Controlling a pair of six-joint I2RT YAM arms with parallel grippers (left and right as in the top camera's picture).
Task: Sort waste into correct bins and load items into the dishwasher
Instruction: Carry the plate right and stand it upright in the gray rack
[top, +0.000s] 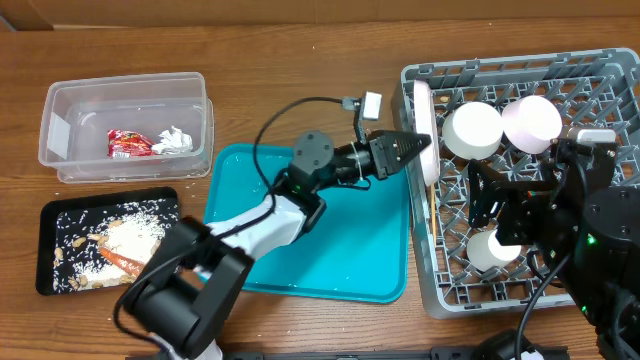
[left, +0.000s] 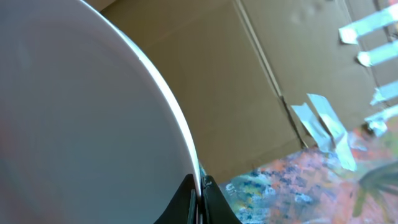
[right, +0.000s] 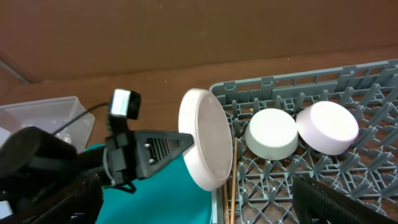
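Waste (top: 130, 143) binned, bowls (top: 472, 130) racked, chopsticks (right: 232, 180) prob. too. L gripper (top: 420, 148) pinches plate (top: 422, 118) rim at rack (top: 500, 68) edge; R gripper (top: 490, 200) wide, empty. Only plate remains.

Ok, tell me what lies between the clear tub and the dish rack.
Overhead view: the teal tray, with the left gripper stretched over it, shut on the white plate at the dish rack's left wall.
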